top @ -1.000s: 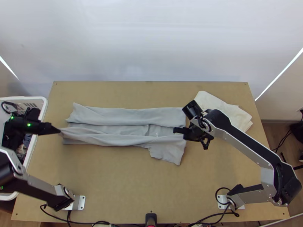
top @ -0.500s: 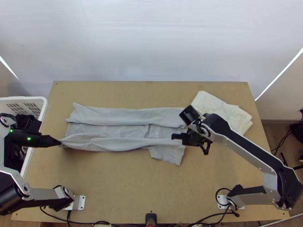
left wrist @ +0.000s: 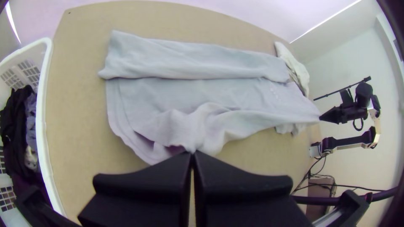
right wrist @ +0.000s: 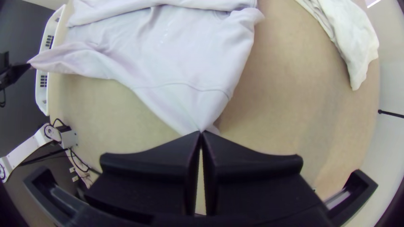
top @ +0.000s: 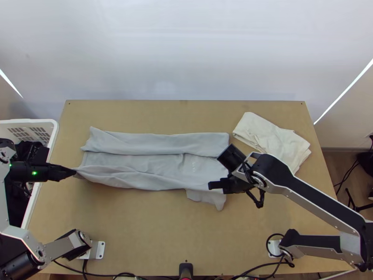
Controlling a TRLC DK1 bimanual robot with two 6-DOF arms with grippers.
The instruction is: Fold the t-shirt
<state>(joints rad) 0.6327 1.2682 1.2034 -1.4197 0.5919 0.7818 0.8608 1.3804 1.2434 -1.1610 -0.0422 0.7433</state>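
Observation:
In the top view my left gripper (top: 73,172) is at the t-shirt's left end and my right gripper (top: 211,185) at its right end. The grey t-shirt (top: 135,161) lies lengthwise across the table, its far edge folded inward in a long strip; its near edge is lifted between both grippers. In the left wrist view my left gripper (left wrist: 192,154) is shut on a hem corner of the t-shirt (left wrist: 176,92). My right gripper (right wrist: 201,133) pinches the sleeve part of the t-shirt (right wrist: 193,54) between closed fingers in the right wrist view.
A cream folded cloth (top: 272,140) lies at the table's far right. The white basket (top: 55,128) with dark clothes stands against the left edge. Bare wood (top: 154,228) spreads between the arm bases and the shirt.
Both grippers have moved toward the table's near side, drawing the shirt's near edge with them. The strip along that edge has opened outward, and more of the shirt's middle shows.

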